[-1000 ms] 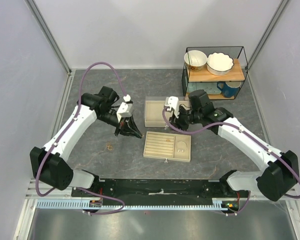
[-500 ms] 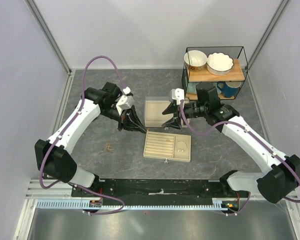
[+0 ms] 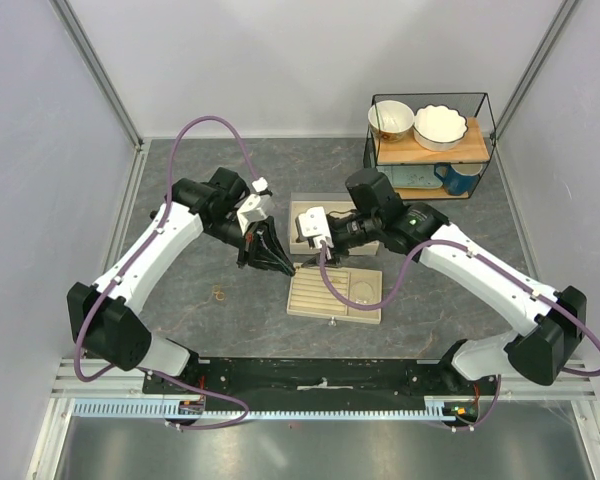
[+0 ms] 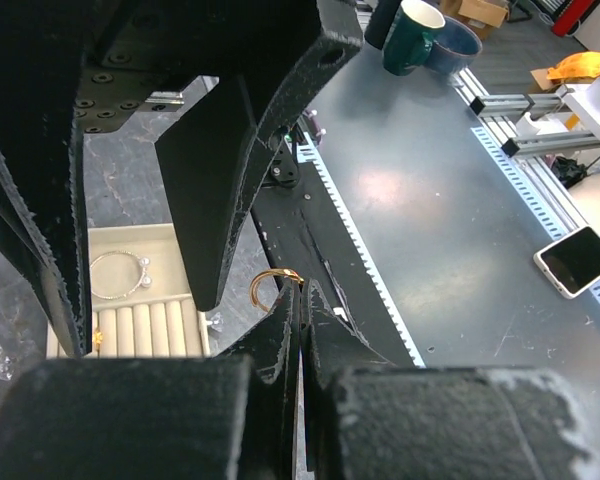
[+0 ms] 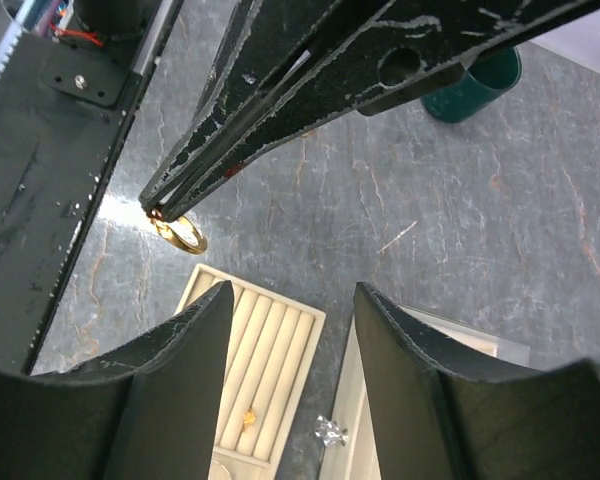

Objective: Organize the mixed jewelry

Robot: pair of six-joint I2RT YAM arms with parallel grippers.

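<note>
Left hand (image 4: pixel 300 295) is pinched together on a gold ring (image 4: pixel 272 283), just off the far left corner of the slotted tray (image 3: pixel 332 292). Only my 2 wrist views show that ring; from the top view I cannot make it out. Inside the tray I see 1 silvery hoop (image 4: pixel 117 275) in the open compartment and 1 tiny gold piece (image 5: pixel 248 415) among the slots. Right hand (image 5: pixel 293 300) hangs over the tray's far edge, fingers apart, gripping nothing.

gold ring (image 4: pixel 273 284) pinched in left gripper (image 4: pixel 300 308) tips, by tray (image 3: pixel 320 312) far-left corner; silver wire hoop (image 4: pixel 116 275) flat in tray's right compartment; tiny ring (image 3: pixel 220 293) on table (image 3: pixel 180 320), well left
</note>
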